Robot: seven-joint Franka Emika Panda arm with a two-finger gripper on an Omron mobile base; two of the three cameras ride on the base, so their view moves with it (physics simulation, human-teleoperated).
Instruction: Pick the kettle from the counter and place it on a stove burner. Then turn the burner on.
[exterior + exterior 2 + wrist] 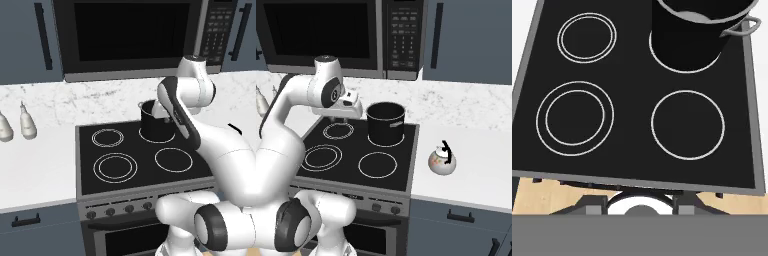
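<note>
On the white counter (pixel 476 175) right of the cooktop the kettle (pixel 442 161) sits untouched; the gripper (pixel 346 114) hovers by the cooktop's near edge, jaw width unclear; pickup, placing and lighting the stove burner (pixel 575 118) all remain.

White robot arm rises from its base, bends at a dark elbow joint, and reaches forward toward twelve o'clock; the wrist turns downward; the gripper (pixel 341 118) hangs pointing straight down, its jaw spacing too hidden to judge.
</note>
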